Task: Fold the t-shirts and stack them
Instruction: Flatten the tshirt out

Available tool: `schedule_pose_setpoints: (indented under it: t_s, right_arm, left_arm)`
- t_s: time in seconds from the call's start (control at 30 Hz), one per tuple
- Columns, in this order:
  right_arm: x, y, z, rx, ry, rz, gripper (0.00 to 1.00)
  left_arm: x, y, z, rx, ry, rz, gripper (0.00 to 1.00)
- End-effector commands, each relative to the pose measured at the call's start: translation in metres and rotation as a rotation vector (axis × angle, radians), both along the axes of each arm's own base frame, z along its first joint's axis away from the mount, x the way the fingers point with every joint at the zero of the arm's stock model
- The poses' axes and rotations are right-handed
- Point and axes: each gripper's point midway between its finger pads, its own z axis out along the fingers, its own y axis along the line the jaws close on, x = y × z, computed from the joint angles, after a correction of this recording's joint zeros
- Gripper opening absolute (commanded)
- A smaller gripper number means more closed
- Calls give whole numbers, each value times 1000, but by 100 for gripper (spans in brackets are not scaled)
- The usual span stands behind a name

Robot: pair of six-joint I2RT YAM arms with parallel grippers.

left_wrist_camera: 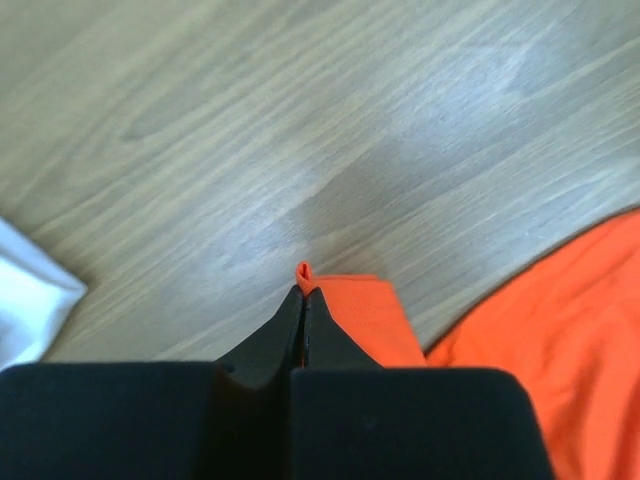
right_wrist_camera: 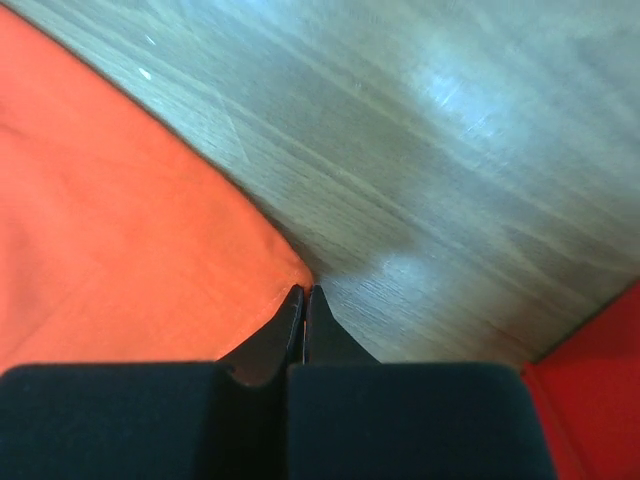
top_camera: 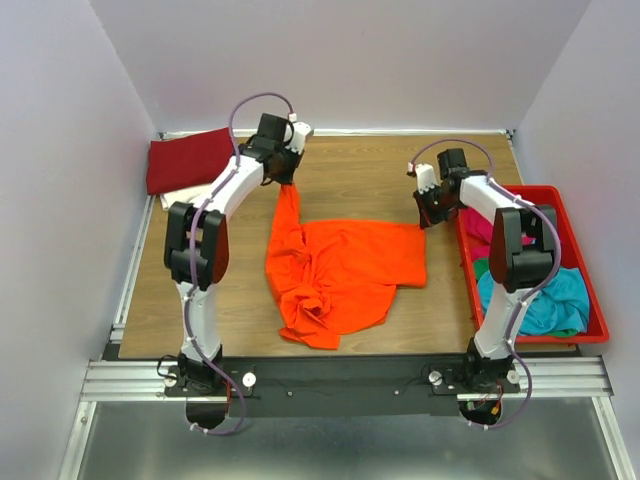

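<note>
Across the middle of the wooden table [top_camera: 350,170]: orange t-shirt [top_camera: 345,270], partly spread flat, bunched and wrinkled at the near left, with one narrow strip drawn up toward the far left. Gripped at the tip of that strip by the left gripper [top_camera: 287,185], jaws pressed fully together, a small fold of orange cloth poking out just past the tips in the left wrist view. Pinched at the far right corner by the right gripper [top_camera: 432,222], jaws likewise closed tight, low at table level, the cloth's edge running straight into the tips in the right wrist view.

At the far left corner of the table, well apart from the orange one: dark red t-shirt [top_camera: 190,160], folded, lying on top of a white t-shirt [top_camera: 172,200] with only its near edge showing.

Along the right side: red tray [top_camera: 598,315], holding a teal t-shirt [top_camera: 545,300] heaped at the near end and a pink t-shirt [top_camera: 476,234] farther back, partly hidden behind the right arm.
</note>
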Motion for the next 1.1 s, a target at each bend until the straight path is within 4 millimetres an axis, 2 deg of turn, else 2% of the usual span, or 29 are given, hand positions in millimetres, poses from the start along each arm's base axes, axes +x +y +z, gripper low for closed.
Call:
schedule_pose_setpoints:
  t_s: [0.0, 0.03, 0.1, 0.13, 0.17, 0.2, 0.23, 0.27, 0.3, 0.33, 0.37, 0.4, 0.43, 0.47, 0.5, 0.53, 0.57, 0.6, 0.63, 0.73, 0.77, 0.8, 0.83, 0.87, 0.9, 1.03, 1.07]
  right_arm:
    - [15, 8, 55, 45, -99, 57, 1]
    - [17, 9, 68, 53, -125, 68, 0]
    - [13, 15, 107, 80, -188, 116, 0]
    - [13, 17, 129, 87, -227, 133, 1]
    - [13, 18, 160, 87, -305, 152, 0]
    - [12, 19, 177, 89, -341, 162, 1]
    - [15, 17, 210, 81, -416, 171, 1]
    - [14, 17, 229, 75, -459, 178, 0]
    - [11, 15, 256, 62, -520, 180, 1]
    - [11, 13, 291, 50, -600, 186, 0]
    - [8, 12, 310, 41, -644, 186, 0]
    - [3, 9, 336, 26, -708, 179, 0]
    - [0, 7, 354, 18, -749, 178, 0]
    - [-5, 4, 385, 5, -826, 170, 0]
    - [-10, 3, 402, 2, -869, 166, 0]
    - [-19, 0, 423, -3, -921, 158, 0]
    - [-28, -2, 451, -11, -995, 150, 0]
    - [-36, -4, 466, -16, -1035, 143, 0]
    - [-49, -7, 489, -21, -1098, 134, 0]
    - [-78, -15, 535, -41, -1239, 102, 1]
    - [-95, -18, 554, -50, -1305, 95, 0]
    - [-104, -22, 564, -62, -1338, 79, 1]
    - [-116, -26, 577, -70, -1379, 66, 0]
    - [-134, -29, 591, -73, -1428, 61, 0]
    - [-144, -32, 600, -78, -1460, 54, 0]
    - [-196, -34, 637, -67, -1603, 51, 0]
    - [-206, -34, 645, -61, -1632, 46, 0]
  left_arm:
    - [3, 4, 69, -87, -148, 7, 0]
    - [1, 6, 92, -101, -194, 10, 0]
    - [-3, 11, 112, -109, -241, 28, 0]
    - [-7, 13, 140, -124, -305, 29, 0]
    - [-10, 16, 151, -126, -330, 42, 0]
    - [-12, 18, 166, -130, -371, 48, 0]
    - [-20, 23, 196, -145, -435, 58, 0]
    - [-25, 26, 212, -153, -471, 66, 0]
    - [-35, 33, 246, -169, -551, 84, 0]
    - [-42, 36, 264, -179, -595, 92, 0]
    - [-48, 41, 282, -187, -641, 108, 0]
    - [-55, 45, 305, -205, -703, 117, 0]
    - [-75, 52, 340, -232, -785, 124, 0]
    - [-85, 55, 357, -251, -832, 132, 0]
    - [-97, 60, 383, -279, -910, 137, 0]
    - [-124, 68, 414, -313, -995, 141, 0]
    - [-137, 73, 430, -333, -1045, 154, 0]
    - [-152, 78, 452, -359, -1115, 158, 0]
    - [-182, 88, 478, -388, -1194, 165, 0]
    - [-230, 104, 522, -439, -1354, 171, 0]
    - [-258, 111, 535, -456, -1412, 160, 0]
    - [-278, 115, 553, -486, -1495, 152, 0]
    - [-295, 119, 562, -499, -1539, 143, 0]
    - [-323, 121, 570, -520, -1598, 105, 0]
    - [-355, 129, 585, -551, -1687, 92, 0]
    - [-399, 131, 594, -614, -1779, 30, 0]
    - [-399, 127, 590, -617, -1768, 5, 0]
